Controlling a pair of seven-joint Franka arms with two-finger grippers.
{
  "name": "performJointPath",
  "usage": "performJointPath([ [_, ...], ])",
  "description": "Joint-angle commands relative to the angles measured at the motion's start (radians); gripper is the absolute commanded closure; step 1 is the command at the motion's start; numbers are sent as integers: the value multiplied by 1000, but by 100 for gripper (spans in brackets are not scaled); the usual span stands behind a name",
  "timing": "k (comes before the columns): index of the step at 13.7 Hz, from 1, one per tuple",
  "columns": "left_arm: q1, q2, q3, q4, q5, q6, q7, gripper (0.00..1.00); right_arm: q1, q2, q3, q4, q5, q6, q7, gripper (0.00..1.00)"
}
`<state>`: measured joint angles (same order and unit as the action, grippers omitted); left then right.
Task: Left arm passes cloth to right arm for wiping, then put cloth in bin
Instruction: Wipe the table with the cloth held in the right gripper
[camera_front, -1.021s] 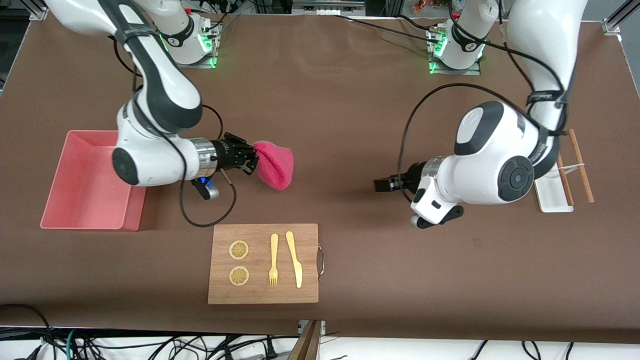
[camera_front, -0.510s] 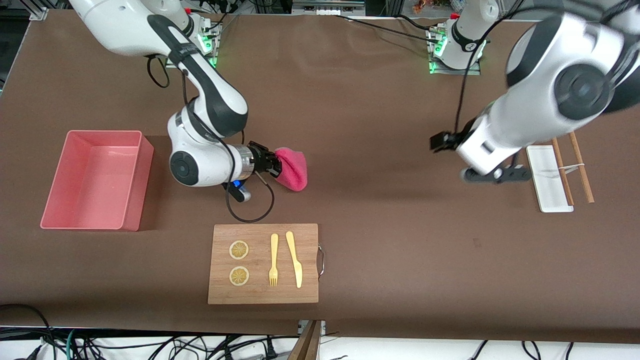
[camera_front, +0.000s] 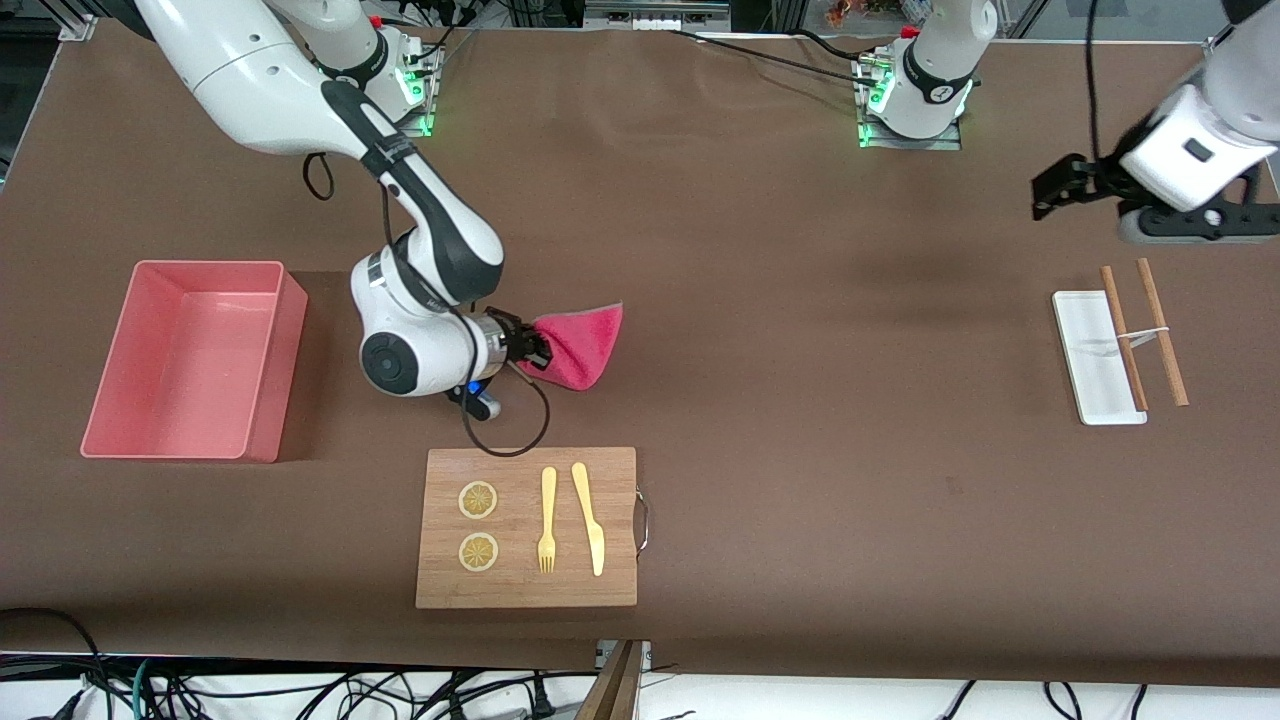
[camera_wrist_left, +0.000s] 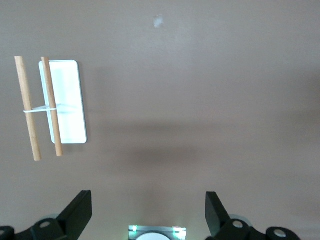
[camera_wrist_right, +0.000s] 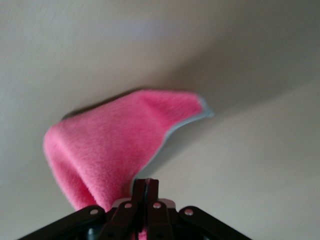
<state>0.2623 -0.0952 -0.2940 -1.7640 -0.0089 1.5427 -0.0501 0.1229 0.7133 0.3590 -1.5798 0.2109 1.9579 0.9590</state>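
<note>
The magenta cloth (camera_front: 578, 344) is pinched in my right gripper (camera_front: 540, 351), which is shut on one edge of it low over the table, between the bin and the table's middle. In the right wrist view the cloth (camera_wrist_right: 115, 145) fans out from the shut fingertips (camera_wrist_right: 151, 186); I cannot tell whether its free end touches the table. The salmon-pink bin (camera_front: 285, 340) stands empty at the right arm's end. My left gripper (camera_front: 1050, 192) is open and empty, up in the air over the left arm's end of the table; its spread fingers (camera_wrist_left: 80, 210) show in the left wrist view.
A wooden board (camera_front: 620, 470) with two lemon slices, a fork and a knife lies nearer the front camera than the cloth. A small white tray (camera_front: 1095, 385) with two joined wooden sticks (camera_front: 1160, 330) lies at the left arm's end, also in the left wrist view (camera_wrist_left: 67, 100).
My left arm has lifted and drawn back to its own end of the table, empty. My right gripper has sunk lower with the cloth, which has spread out flatter.
</note>
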Motion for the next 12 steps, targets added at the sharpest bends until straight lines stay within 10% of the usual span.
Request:
performJointPath([
  [1, 2, -8, -13, -60, 12, 86, 19, 0, -22, -31, -78, -17, -10, -88, -156, 100],
  [9, -9, 146, -24, 133, 3, 51, 27, 0, -49, -72, -357, -8, -27, -220, -681, 100],
  [12, -116, 135, 25, 136, 13, 27, 36, 0, -55, -74, -368, 1, -126, -212, -726, 100],
])
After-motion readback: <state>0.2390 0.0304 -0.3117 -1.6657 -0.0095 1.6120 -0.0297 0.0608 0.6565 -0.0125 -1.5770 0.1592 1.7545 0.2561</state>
